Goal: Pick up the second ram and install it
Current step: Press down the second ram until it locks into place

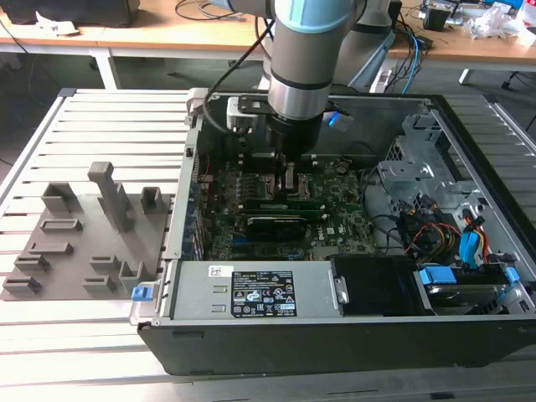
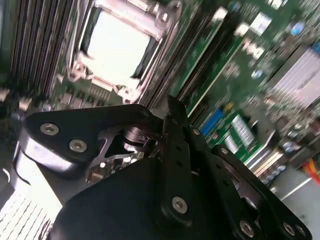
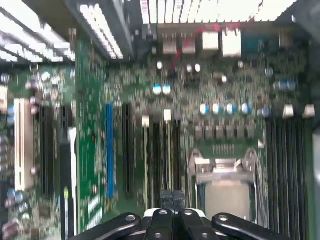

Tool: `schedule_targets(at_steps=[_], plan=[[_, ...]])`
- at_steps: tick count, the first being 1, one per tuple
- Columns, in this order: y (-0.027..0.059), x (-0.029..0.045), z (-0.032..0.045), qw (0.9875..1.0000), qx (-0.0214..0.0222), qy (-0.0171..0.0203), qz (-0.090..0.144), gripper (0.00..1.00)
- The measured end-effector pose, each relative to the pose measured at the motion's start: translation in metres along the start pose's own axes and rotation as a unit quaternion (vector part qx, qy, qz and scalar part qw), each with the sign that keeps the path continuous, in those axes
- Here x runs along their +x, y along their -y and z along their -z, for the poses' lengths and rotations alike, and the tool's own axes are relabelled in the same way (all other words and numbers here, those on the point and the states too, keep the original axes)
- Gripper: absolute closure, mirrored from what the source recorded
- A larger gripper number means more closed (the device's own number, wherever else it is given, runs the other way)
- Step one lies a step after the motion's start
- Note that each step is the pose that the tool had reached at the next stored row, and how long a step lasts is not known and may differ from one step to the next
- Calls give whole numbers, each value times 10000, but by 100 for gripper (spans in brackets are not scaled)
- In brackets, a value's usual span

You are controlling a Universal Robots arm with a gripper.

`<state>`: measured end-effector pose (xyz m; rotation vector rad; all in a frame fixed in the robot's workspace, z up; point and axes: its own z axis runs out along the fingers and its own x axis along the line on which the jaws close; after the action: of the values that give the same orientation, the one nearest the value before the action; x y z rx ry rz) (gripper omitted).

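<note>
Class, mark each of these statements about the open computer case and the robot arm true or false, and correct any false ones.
1. The gripper is over the motherboard inside the case. True.
2. The gray fixture block sits inside the case. False: it lies outside, toward the exterior view's left.
3. The CPU socket is covered by a fan. False: its metal frame is exposed.
4. The case lies open. True.

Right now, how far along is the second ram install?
In hand: the end effector is low inside the case, over the memory slots beside the CPU socket. In the exterior view, green sticks lie in the slots under the arm. Left: I cannot tell whether the second ram is fully seated.
</note>
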<state>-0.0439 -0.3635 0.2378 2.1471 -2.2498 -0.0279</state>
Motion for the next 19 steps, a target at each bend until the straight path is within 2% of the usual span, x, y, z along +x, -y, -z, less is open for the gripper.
schedule_targets(at_steps=[3,5,8,10,11,13,15,16,17,18,19], plan=[[-254,12,-16,10000,13,1,0,89],[-365,17,-50,10000,12,0,0,89],[-393,17,-109,10000,12,-2,0,89],[-383,14,-108,10000,13,2,0,89],[-373,11,-93,10000,23,10,2,89],[-346,12,-54,10000,13,2,0,89],[-164,4,-43,10000,-37,-1,-1,89],[-25,-2,-38,10000,-67,-3,0,89],[38,-5,-6,10000,-75,-4,0,89],[37,-4,48,10000,-75,-3,0,89],[35,-4,133,10000,-76,-4,0,89]])
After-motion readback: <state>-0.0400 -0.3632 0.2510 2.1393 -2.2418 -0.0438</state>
